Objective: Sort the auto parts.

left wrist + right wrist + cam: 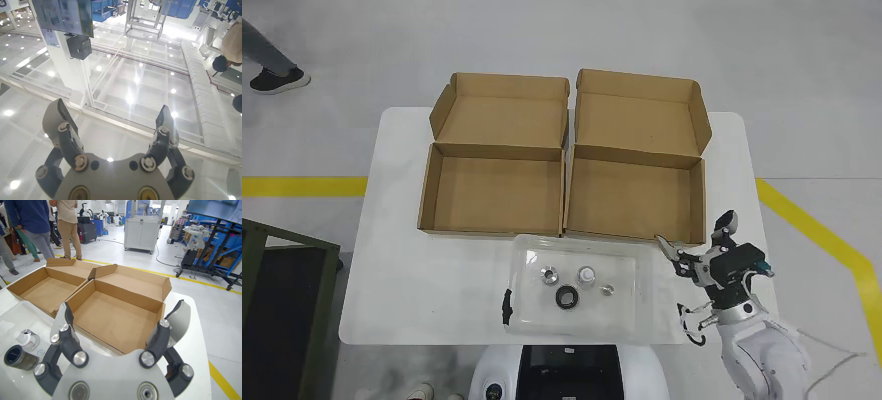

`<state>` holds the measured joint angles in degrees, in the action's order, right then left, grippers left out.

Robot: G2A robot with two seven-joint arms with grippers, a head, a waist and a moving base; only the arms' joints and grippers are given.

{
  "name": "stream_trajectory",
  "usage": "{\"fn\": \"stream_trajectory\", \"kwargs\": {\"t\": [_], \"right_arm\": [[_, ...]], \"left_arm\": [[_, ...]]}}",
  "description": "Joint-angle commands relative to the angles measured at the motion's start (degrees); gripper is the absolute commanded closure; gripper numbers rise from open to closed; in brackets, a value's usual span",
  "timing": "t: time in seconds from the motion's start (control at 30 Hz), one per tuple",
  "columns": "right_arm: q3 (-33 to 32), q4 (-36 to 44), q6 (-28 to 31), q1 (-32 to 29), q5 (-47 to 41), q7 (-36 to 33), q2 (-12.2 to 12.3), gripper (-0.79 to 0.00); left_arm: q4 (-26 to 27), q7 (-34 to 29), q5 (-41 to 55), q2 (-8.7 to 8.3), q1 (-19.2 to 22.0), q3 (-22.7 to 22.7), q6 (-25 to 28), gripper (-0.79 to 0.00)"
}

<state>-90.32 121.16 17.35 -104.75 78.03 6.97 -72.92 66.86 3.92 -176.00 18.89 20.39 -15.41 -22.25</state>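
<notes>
A dark ring-shaped bearing (566, 297) lies near the middle of a clear plastic tray (637, 260). From the bearing, a silver metal fitting (548, 275) sits at 10 o'clock, a small white bottle (586, 274) at 1 o'clock and a small silver piece (607, 291) at 3 o'clock. In the top view all four lie apart from one another.

The tray sits at the 6 o'clock edge of a white bench (402, 270), nearest the robot. Just beyond it, toward 12 o'clock, two open cardboard boxes stand side by side and touch. The left box (492, 195) and the right box (634, 200) each have the lid folded back toward 12 o'clock.

The right claw (698, 235) hangs over the bench at 3 o'clock from the tray, close to the near right corner of the right box. It is spread wide and holds nothing. From its own wrist camera, the right claw (122, 306) frames the right box (117, 313), with the bearing (14, 358) and the bottle (24, 340) in the tray (19, 303) off to one side.

The left claw (112, 103) is also spread wide and holds nothing. It points at a white ceiling (132, 79) dotted with lights.
</notes>
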Motion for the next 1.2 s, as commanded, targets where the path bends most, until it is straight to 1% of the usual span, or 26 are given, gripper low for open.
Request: {"fn": "stream_trajectory", "kwargs": {"t": [0.0,0.07,0.17,0.23,0.47,0.73,0.8,0.93,1.17], "right_arm": [[0.0,0.1,3.1,0.4,-0.6,-0.6,0.2,-0.785],[0.1,0.4,6.3,1.0,-1.2,-1.7,0.4,-0.785],[1.2,0.4,13.3,2.5,-1.3,-4.2,0.9,-0.785],[2.4,0.1,17.0,3.9,-0.9,-5.7,1.1,-0.785],[7.8,-1.4,24.3,8.7,1.5,-9.5,1.6,-0.785],[13.3,-2.9,29.1,12.4,5.4,-13.8,2.1,-0.785],[14.3,-3.7,29.6,12.9,5.0,-14.2,2.1,-0.785],[15.0,-4.5,30.5,13.7,4.1,-15.5,2.4,-0.785],[15.3,-5.3,31.6,14.2,5.9,-19.2,3.0,-0.785]], "left_arm": [[0.0,0.0,0.0,0.00,0.0,0.0,0.0,-0.785],[0.0,0.0,0.0,0.00,0.0,0.0,0.0,-0.785],[0.0,0.0,0.0,0.00,0.0,0.0,0.0,-0.785],[0.0,0.0,0.0,0.00,0.0,0.0,0.0,-0.785],[0.0,0.0,0.0,0.00,0.0,0.0,0.0,-0.785],[0.0,0.0,0.0,0.00,0.0,0.0,0.0,-0.785],[0.0,0.0,0.0,0.00,0.0,0.0,0.0,-0.785],[0.0,0.0,0.0,0.00,0.0,0.0,0.0,-0.785],[0.0,0.0,0.0,0.00,0.0,0.0,0.0,-0.785]]}}
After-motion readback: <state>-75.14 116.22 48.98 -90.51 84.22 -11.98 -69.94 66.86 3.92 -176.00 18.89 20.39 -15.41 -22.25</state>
